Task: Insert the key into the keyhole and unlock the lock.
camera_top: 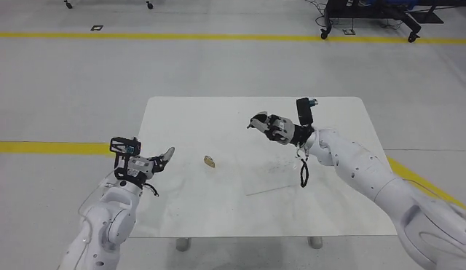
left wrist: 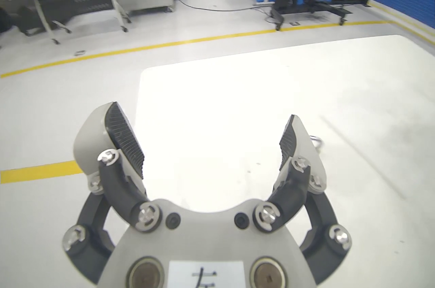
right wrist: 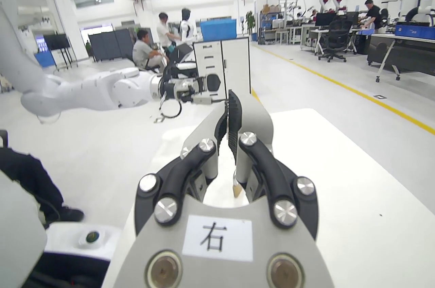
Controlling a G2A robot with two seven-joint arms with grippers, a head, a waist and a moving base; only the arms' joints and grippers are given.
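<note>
So, the left gripper (camera_top: 166, 156) (left wrist: 204, 119) sits wide open with nothing in it, at the left edge of the white table (camera_top: 328, 197). The small brass padlock (camera_top: 209, 161) (right wrist: 237, 190) lies on the table near it, between the two arms. The right gripper (camera_top: 253, 122) (right wrist: 228, 99) hangs above the table with its fingers pressed together, and I can't tell if anything's pinched in there.

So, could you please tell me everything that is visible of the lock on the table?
The lock is a small padlock with a brass-coloured body, lying on the white table between the open left gripper and the shut right gripper; neither touches it. In the left wrist view a silvery loop, probably its shackle, shows beside a finger. Its keyhole is too small to tell.
</note>
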